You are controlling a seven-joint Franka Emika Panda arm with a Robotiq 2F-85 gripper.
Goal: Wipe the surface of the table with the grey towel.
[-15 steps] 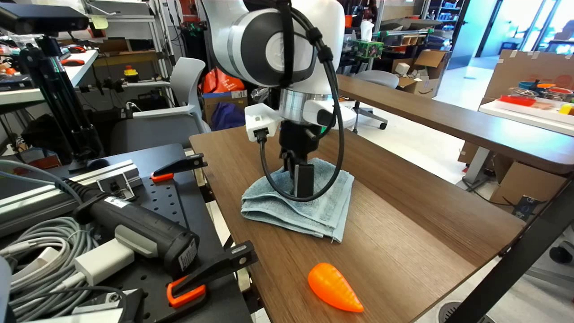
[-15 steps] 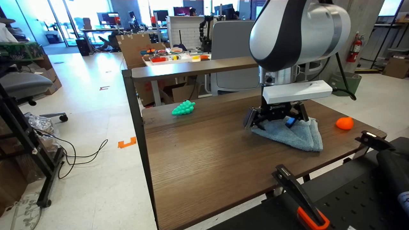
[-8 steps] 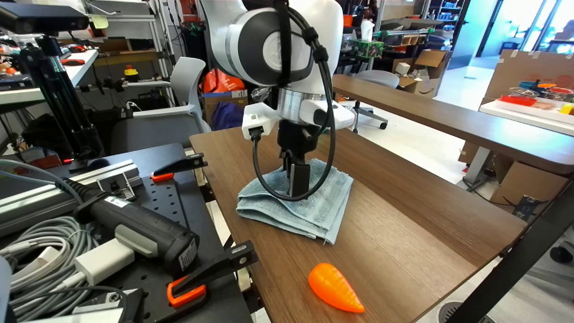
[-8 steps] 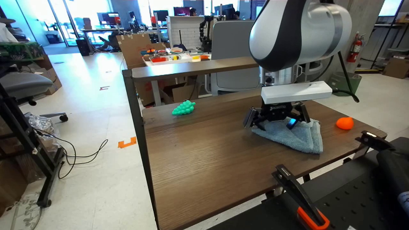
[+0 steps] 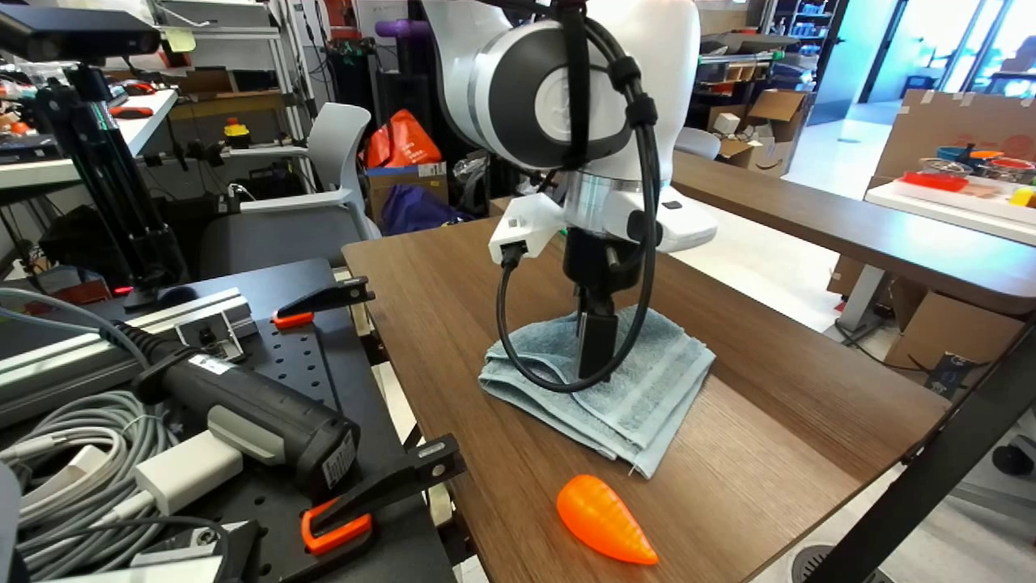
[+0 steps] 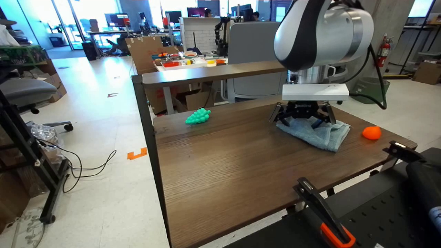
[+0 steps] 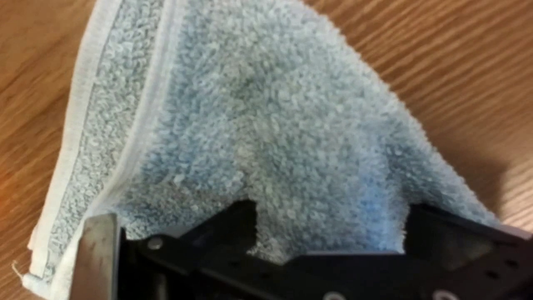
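Wrist view: the towel (image 7: 270, 129) tapers upward, its long axis unclear.

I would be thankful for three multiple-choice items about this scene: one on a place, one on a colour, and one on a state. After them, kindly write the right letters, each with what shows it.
1. Where does the towel lie?
A. On the floor
B. On the table, below the jaws
C. On a chair

2. What colour are the grapes?
A. Green
B. Purple
C. White

3. How do the jaws stand?
A. Shut
B. Out of view
C. Spread open

Right letters:
1. B, as both exterior views show the towel on the wood with the jaws over it.
2. A, as the bunch shows plainly green in an exterior view.
3. C, as the wrist view shows a wide gap between them, with towel visible in it.
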